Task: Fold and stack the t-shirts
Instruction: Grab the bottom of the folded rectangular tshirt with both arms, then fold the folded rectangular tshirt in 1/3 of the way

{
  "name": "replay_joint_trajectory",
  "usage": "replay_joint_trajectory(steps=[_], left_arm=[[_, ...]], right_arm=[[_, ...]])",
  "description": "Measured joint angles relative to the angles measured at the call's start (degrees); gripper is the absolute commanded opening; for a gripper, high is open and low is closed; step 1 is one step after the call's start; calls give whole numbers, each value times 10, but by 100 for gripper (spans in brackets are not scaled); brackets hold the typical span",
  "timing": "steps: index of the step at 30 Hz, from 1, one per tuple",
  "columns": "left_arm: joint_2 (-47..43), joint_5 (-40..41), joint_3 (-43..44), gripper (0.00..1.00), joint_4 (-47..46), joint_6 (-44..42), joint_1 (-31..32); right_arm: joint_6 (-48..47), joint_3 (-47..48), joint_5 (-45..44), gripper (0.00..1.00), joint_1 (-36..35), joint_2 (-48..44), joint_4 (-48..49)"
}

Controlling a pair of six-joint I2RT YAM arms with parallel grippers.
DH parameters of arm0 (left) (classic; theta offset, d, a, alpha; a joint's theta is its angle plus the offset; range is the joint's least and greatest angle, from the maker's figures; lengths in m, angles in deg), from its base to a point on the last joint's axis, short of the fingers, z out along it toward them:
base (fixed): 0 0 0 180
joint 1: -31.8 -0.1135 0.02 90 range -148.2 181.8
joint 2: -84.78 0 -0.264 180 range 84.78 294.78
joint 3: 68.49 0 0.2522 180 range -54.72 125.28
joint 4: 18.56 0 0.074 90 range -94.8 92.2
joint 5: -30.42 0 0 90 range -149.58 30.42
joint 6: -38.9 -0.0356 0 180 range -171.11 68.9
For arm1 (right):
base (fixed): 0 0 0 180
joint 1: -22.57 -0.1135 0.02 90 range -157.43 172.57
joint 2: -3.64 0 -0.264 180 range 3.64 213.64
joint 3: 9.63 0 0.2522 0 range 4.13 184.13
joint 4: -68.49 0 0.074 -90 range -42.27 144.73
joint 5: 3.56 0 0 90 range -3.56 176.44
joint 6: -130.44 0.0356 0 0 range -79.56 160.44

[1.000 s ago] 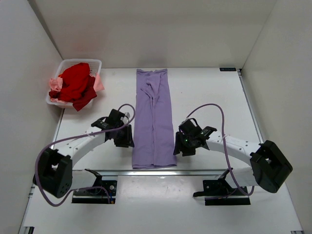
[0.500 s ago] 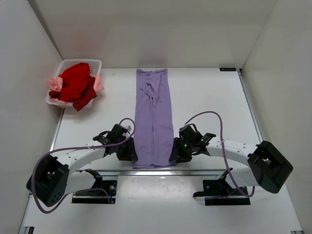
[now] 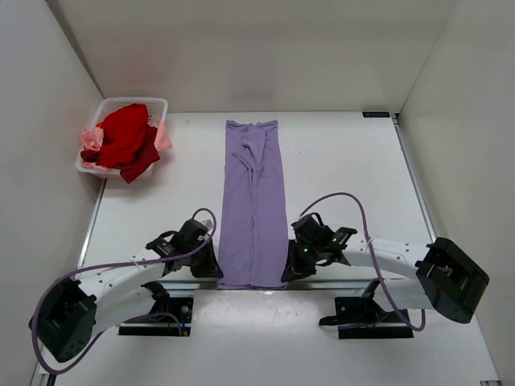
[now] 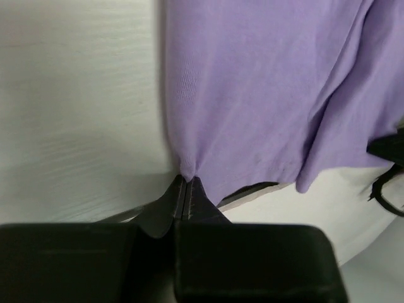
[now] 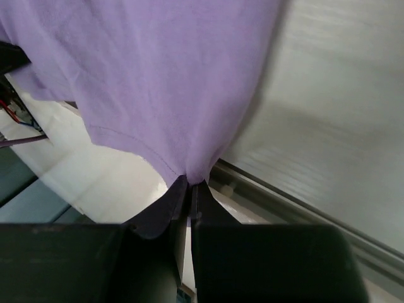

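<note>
**Gripper state.** The left gripper (image 4: 184, 180) is pressed together, pinching the near left corner of the lavender t-shirt (image 3: 253, 201). The right gripper (image 5: 189, 184) is likewise pressed together, pinching the near right corner at the hem.

**Position of the work.** The lavender t-shirt lies flat on the table (image 3: 346, 161) as a narrow strip. Its hem is at the arms' end and its collar at the far end. The basket (image 3: 133, 100) stands well apart to the left of the collar end. It holds the red t-shirt (image 3: 125, 137) and the pale pink t-shirt (image 3: 163, 138).

**Governing relation.** The strip's long axis runs straight away from both grippers. Each arm holds the corner on its own side, and neither arm is nearer. The next move is probably to let go of both corners, before gripping again to fold the hem along that axis toward the collar.
</note>
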Motion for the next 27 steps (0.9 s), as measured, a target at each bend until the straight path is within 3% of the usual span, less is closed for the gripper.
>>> replay_joint_trajectory(steps=[4,8,15,25,27], left_arm=[[19,-9,27,0,32,-14,-41],[99,-24,145,0,75,-60,-92],[276,-37,387,0,87,-138,-192],[549,-41,633,0,84,-160,-252],[600,-43,689,16,85,-160,-258]], right_arm=[[-19,3,30,0,41,-7,-27],[-68,63,82,0,128,10,-80],[-176,336,128,0,261,153,-147],[-279,696,129,0,319,466,-243],[-292,755,124,0,325,520,-267]])
